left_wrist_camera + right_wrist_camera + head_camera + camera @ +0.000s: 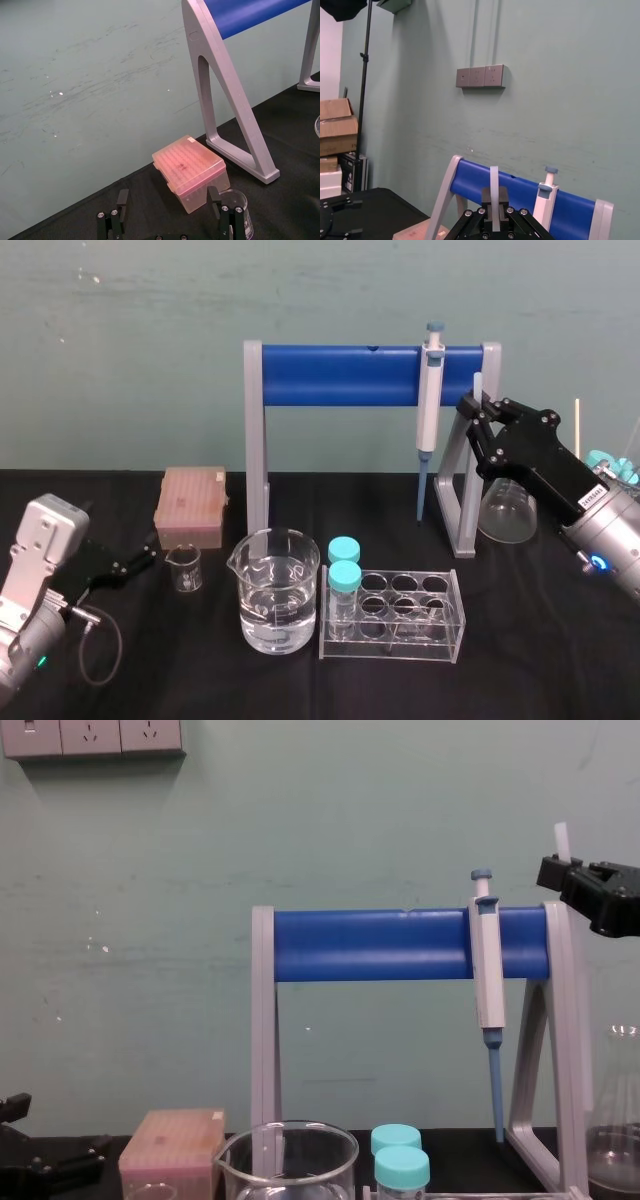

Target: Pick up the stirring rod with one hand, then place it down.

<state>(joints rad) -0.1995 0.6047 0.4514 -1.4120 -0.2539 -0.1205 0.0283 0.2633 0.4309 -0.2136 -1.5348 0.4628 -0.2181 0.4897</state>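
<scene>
The stirring rod [477, 383] is a thin whitish stick held upright, high above the table at the right end of the blue stand. My right gripper [476, 410] is shut on it, with the rod's top poking out above the fingers. The right wrist view shows the rod [494, 176] running straight up between the closed fingers of the right gripper [495, 201]. From the chest, the rod's tip [563, 837] rises over the gripper [562, 870]. My left gripper [148, 558] rests low at the left, open and empty, its fingers [121, 200] spread before the pink box [189, 169].
A grey-and-blue pipette [431, 390] hangs on the blue-barred stand [340, 375]. A beaker of water [275, 590], a small beaker [184, 568], a clear rack [400, 615] with two teal-capped vials and a flask [508, 510] stand on the black table.
</scene>
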